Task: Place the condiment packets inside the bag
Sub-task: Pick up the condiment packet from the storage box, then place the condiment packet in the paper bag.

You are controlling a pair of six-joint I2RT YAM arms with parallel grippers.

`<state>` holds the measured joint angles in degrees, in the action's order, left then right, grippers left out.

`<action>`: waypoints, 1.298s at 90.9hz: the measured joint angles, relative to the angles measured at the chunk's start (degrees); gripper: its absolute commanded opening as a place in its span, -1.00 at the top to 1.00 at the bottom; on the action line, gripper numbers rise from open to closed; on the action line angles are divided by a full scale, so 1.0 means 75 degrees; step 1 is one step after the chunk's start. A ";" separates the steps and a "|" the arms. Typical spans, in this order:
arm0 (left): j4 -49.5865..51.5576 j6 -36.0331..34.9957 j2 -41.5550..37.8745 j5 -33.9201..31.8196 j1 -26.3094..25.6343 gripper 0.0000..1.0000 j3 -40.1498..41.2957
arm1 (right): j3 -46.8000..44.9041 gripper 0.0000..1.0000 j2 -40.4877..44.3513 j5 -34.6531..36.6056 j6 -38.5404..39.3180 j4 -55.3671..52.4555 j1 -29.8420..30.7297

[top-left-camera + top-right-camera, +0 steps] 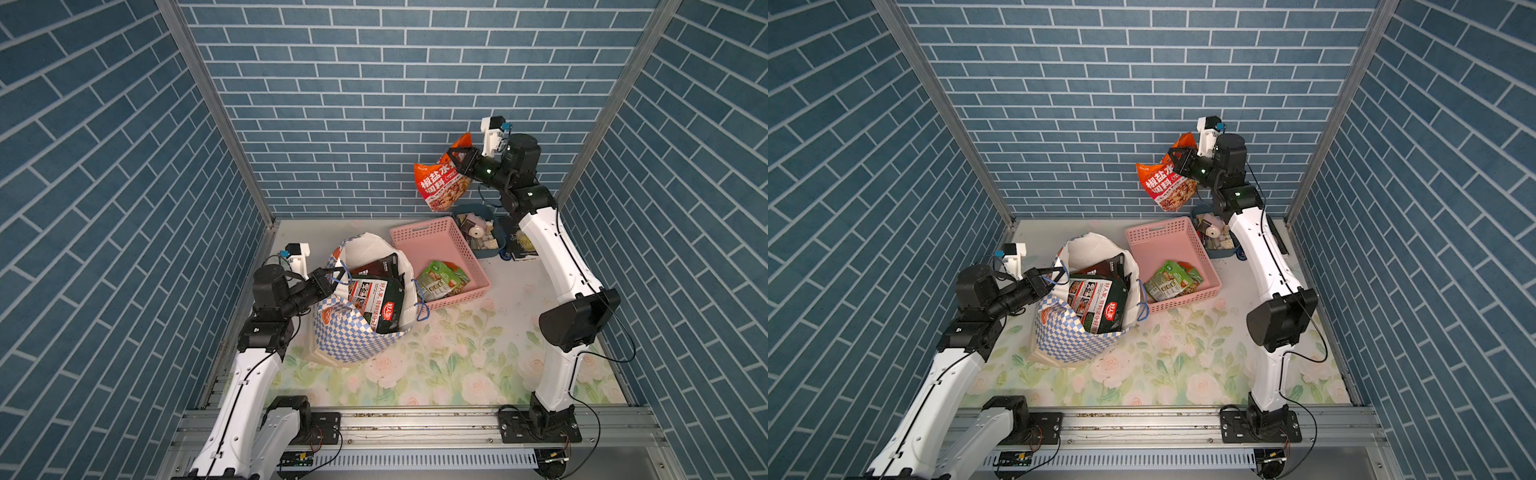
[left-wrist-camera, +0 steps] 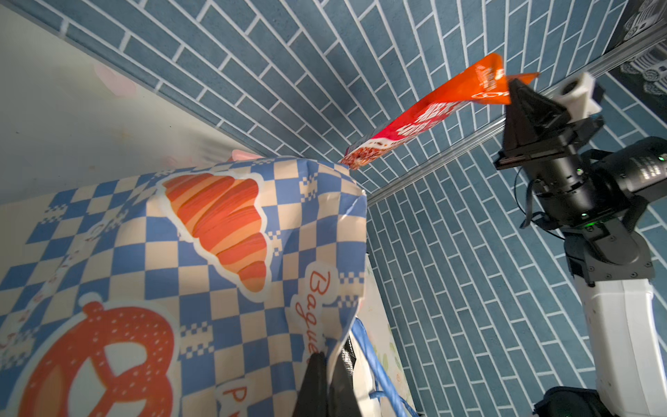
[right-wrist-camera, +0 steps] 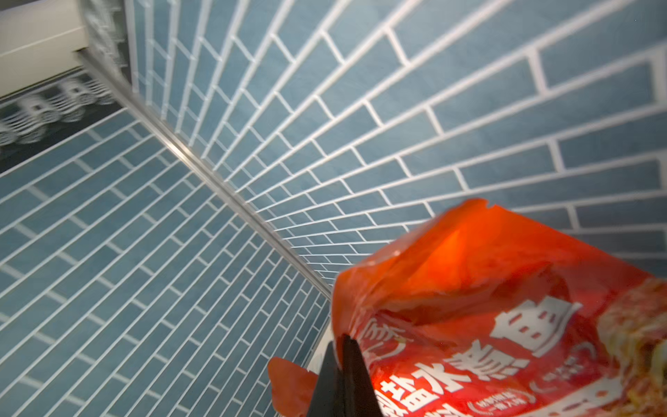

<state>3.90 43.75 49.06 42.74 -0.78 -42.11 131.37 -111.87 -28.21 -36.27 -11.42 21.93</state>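
In midair, an orange-red packet (image 1: 441, 185) dangles from the clenched right pincer (image 1: 456, 160) (left pincer (image 1: 338, 275) pinches the bag (image 1: 353, 336)).

There is one bag (image 1: 353, 332). Four packets show: one orange packet (image 1: 440, 185), two black packets (image 1: 384, 305), and one green packet (image 1: 442, 280). There may be one more green one under it, but that is hard to tell. There is one pink basket (image 1: 419, 237), one blue tub (image 1: 488, 252) with many small pale bits, one black book (image 1: 521, 245), a left arm (image 1: 249, 374) and a right arm (image 1: 552, 249).
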 measured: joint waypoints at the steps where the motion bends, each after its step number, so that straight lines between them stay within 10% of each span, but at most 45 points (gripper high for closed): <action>1: -0.0006 0.0015 0.0000 0.0006 0.0000 1.00 0.0003 | 0.0085 1.00 0.0006 -0.0085 0.0047 0.0023 0.0029; 42: -0.0009 0.0207 0.0000 0.0055 0.0000 1.00 0.0006 | -0.0615 1.00 0.1169 -0.2559 0.0501 0.0688 0.1751; 118: 0.0207 0.0192 0.0003 0.0020 0.0003 1.00 0.0006 | -0.3605 1.00 0.2302 -0.4179 0.0766 0.1932 0.2946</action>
<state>5.45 45.19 49.08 42.89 -0.75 -42.06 104.33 -94.61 -59.55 -30.52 3.07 44.03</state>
